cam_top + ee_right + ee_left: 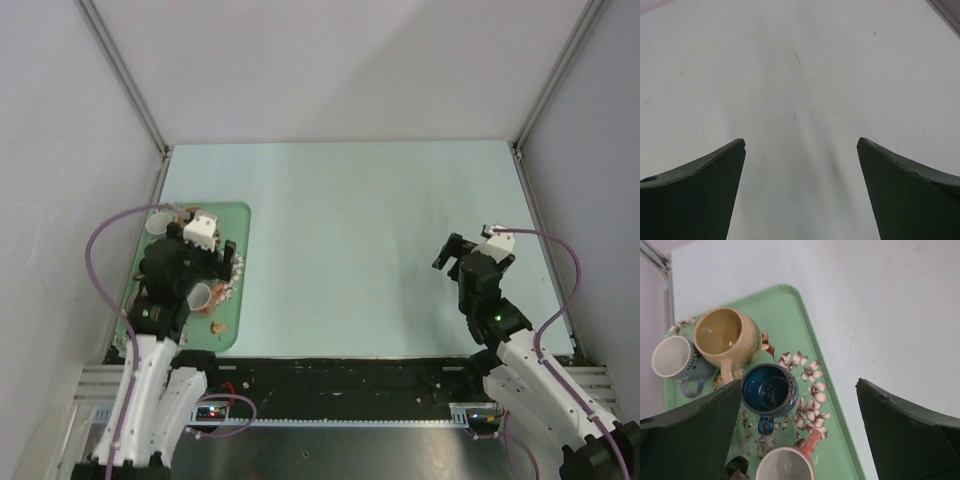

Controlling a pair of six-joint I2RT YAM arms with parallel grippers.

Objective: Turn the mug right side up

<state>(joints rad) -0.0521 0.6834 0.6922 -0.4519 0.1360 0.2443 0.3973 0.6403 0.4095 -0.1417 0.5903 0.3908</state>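
Observation:
The tan mug [727, 337] stands mouth up on the green flowered tray [790, 305], its darker inside showing and its handle pointing toward the camera. In the top view my left arm hides it. My left gripper [799, 385] is open and empty, held above the tray's right side, nearer than the tan mug, over the dark blue mug [769, 390]. In the top view the left gripper [226, 260] hangs over the tray [238, 215]. My right gripper [456, 252] is open and empty over bare table [800, 75] at the right.
On the tray a small grey-blue mug [674, 360] stands left of the tan mug, and a salmon mug [787, 465] with a white inside stands nearest. All stand mouth up, close together. White walls enclose the table on three sides.

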